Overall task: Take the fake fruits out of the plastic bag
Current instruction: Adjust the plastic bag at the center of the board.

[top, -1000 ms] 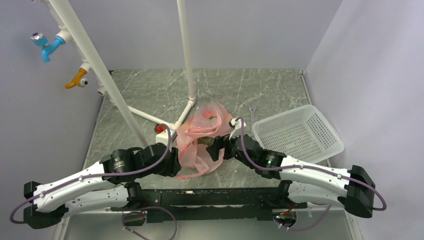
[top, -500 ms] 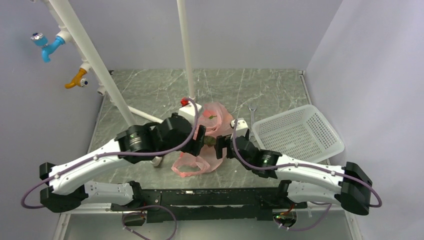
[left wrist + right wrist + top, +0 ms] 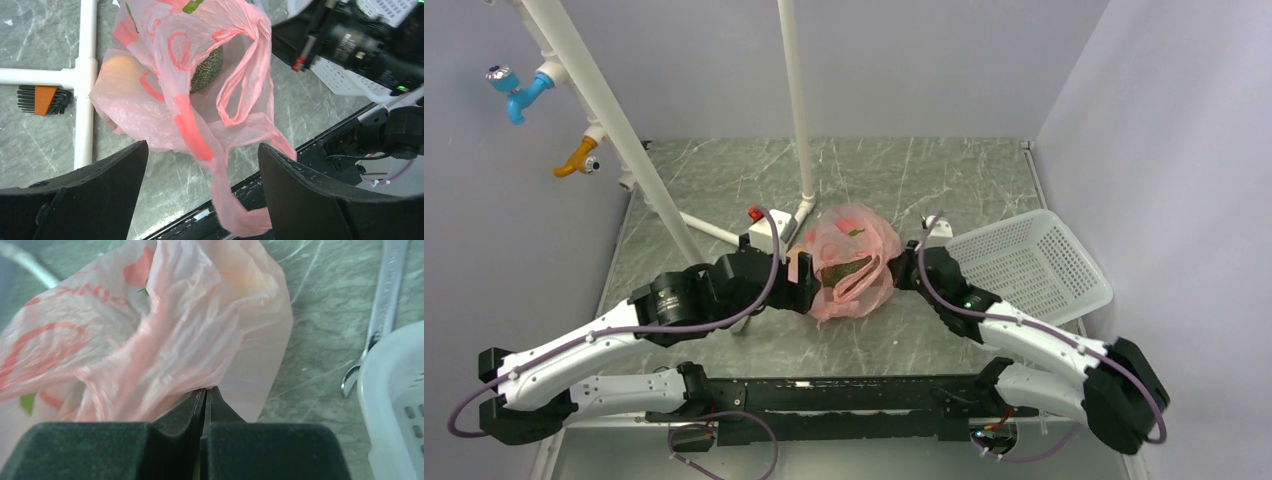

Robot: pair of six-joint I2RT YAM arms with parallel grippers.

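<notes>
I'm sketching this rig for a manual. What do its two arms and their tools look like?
The left arm and right arm have white links joined by chunky black cylindrical joints. A thin purple cable runs loosely along each. The left tool and right tool each end in two broad, matte black fingers with wedge-shaped tips.

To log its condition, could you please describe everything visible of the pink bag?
Thin, translucent pink, crinkled film, the bag has red and green print and loop handles, one hanging loose. It is bunched up near the basket, with a netted melon showing inside. The right gripper is shut on its edge.
</notes>
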